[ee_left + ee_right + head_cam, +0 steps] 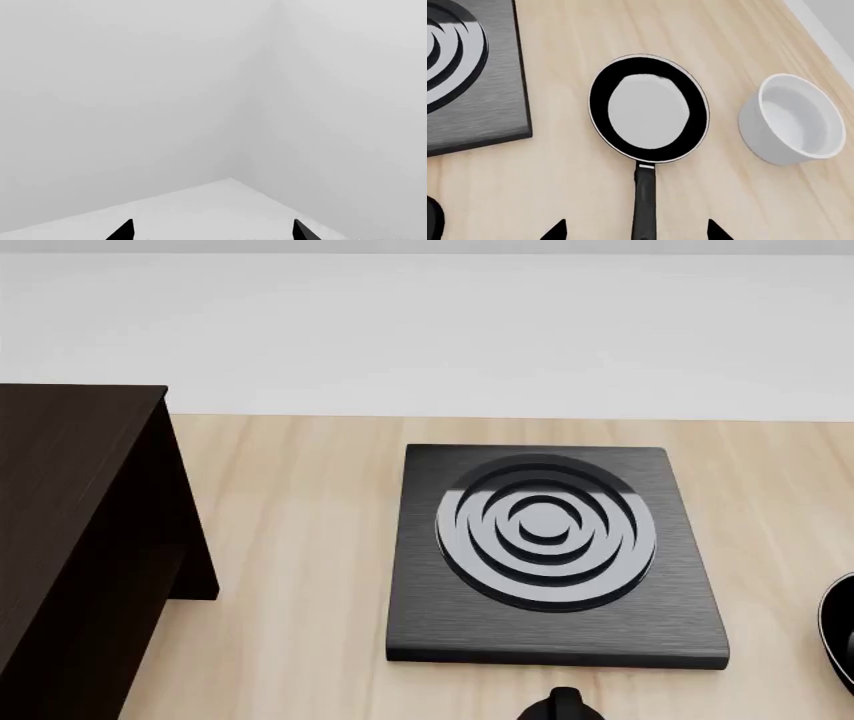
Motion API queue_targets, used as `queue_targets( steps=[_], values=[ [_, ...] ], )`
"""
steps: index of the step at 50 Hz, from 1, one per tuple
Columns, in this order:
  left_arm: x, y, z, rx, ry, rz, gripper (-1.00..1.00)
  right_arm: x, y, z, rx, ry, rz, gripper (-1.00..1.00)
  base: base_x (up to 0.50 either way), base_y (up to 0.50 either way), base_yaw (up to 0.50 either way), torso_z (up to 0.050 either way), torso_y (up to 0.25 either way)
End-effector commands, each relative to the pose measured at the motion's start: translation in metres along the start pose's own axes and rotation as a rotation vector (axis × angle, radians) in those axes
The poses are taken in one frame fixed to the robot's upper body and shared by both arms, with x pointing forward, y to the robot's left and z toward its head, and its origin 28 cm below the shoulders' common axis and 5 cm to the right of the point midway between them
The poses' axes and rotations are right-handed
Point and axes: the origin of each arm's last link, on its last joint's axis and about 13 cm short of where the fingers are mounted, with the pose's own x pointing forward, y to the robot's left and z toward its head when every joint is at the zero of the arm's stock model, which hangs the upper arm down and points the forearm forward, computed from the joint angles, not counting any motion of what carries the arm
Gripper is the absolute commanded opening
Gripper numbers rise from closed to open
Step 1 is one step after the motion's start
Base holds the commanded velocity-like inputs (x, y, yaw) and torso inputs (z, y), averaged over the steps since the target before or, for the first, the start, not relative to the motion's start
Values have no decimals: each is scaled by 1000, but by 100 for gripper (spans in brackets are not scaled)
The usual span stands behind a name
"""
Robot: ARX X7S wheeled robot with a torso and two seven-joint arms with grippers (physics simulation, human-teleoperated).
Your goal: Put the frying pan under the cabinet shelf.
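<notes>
Right end effector (636, 231): open, its two dark fingertips spread either side of the pan handle and not touching it, seen in the right wrist view.
Frying pan (648, 109): flat on the bench, black with a pale grey inside; its handle (644, 200) runs back between the right fingertips. In the head view only a dark sliver shows at the right edge (841, 625).
White bowl (789, 119): upright on the bench, just beside the pan, apart from it.
Black slab (554, 555): square, with ringed grey circles on top, lying flat mid-bench; the pan sits near its right side, not touching.
Bench (307, 540): light wood.
Cabinet shelf (67, 530): dark brown box at the left of the head view, well apart from the pan, with the slab between them.
Left end effector (212, 231): open, two dark tips apart, holding nothing, facing a pale wall corner (253, 100).
</notes>
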Motion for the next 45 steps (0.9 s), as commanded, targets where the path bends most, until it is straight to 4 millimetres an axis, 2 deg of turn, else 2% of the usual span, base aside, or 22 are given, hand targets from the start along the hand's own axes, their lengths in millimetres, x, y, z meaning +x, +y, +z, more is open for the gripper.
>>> queue_targets(
  steps=[1,16,35,45],
  values=[
    [0,-2,-1,3,4,-8,100,10,-4,-8,-2,63,-9,100,0,0,0,0,0],
    [0,-3,-2,9,5,-15,100,38,-2,-15,-1,93,-28,100,0,0,0,0,0],
    [1,-4,-4,14,12,-13,100,60,-8,-26,32,136,-61,100,0,0,0,0,0],
    [1,-6,-2,22,4,-18,100,73,-5,-27,41,129,-53,100,0,0,0,0,0]
  ],
)
